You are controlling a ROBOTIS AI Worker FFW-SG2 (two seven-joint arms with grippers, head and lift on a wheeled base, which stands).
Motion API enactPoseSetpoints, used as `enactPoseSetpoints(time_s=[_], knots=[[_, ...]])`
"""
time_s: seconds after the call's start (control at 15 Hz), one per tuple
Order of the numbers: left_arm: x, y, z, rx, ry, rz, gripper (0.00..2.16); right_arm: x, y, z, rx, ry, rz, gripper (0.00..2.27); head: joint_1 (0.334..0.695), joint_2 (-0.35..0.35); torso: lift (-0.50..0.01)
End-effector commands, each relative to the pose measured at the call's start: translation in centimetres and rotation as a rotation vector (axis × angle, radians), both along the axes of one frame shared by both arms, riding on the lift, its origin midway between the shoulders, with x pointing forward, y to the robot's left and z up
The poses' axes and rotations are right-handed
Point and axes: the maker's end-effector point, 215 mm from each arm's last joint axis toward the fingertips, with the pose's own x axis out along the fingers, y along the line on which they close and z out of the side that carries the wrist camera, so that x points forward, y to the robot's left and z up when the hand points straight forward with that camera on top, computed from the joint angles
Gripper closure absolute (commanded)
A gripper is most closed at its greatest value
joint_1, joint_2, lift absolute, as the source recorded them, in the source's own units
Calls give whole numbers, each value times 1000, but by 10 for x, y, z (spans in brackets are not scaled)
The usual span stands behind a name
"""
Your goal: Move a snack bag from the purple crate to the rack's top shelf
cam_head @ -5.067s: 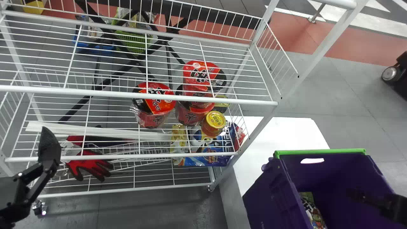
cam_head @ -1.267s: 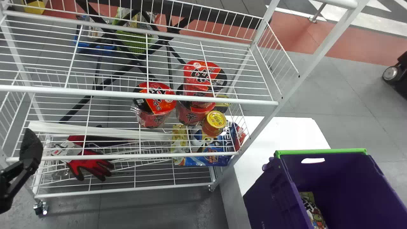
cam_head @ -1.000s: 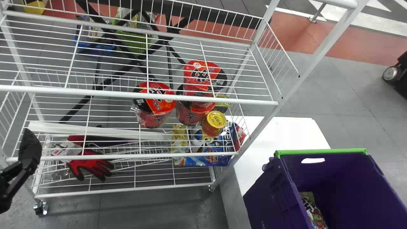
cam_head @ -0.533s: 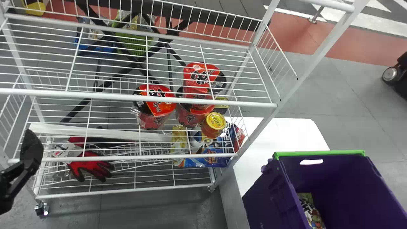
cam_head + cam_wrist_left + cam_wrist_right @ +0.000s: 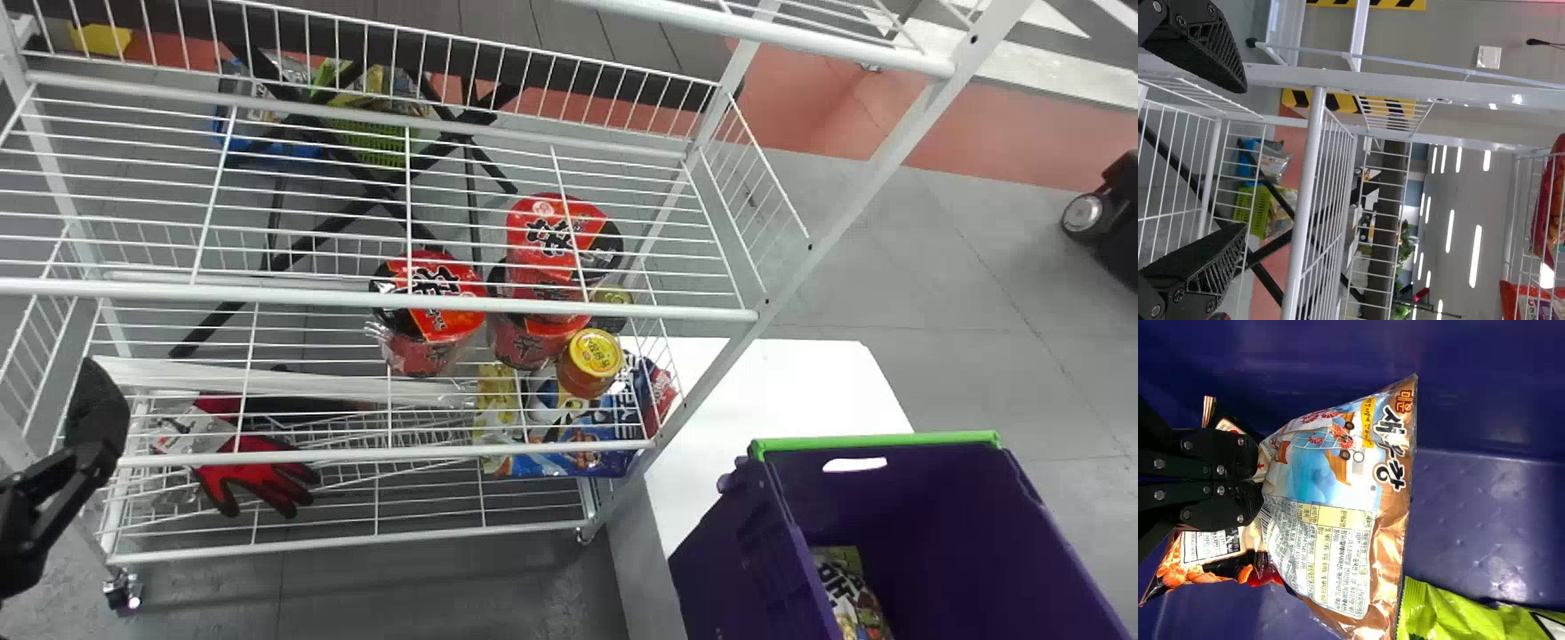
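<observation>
Inside the purple crate (image 5: 1485,393), we have the blue-and-copper snack bag (image 5: 1345,480) pinched at one edge between our right gripper's (image 5: 1259,480) jaws, its body spreading out beyond the fingertips, while our left gripper (image 5: 96,404) holds its jaws spread near the white wire rack (image 5: 382,298).

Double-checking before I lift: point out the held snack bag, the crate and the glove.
Snack bag (image 5: 1338,495): right wrist view, middle of the printed face.
Crate (image 5: 876,440): head view, green rim.
Glove (image 5: 242,475): head view, its red part.
</observation>
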Motion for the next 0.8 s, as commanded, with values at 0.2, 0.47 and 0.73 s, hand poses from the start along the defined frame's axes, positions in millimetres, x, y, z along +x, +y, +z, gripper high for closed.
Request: enactPoseSetpoints(time_s=[0.2, 0.47, 0.73], knots=[[-3, 0, 6, -1, -7, 1, 90, 0, -2, 1, -6, 0, 1, 1676, 695, -350, -383], [-7, 3, 10, 3, -12, 5, 90, 2, -3, 1, -12, -2, 6, 1676, 695, -350, -367], [-10, 3, 12, 9, -14, 8, 90, 7, -6, 3, -19, -9, 11, 1676, 695, -350, -351]])
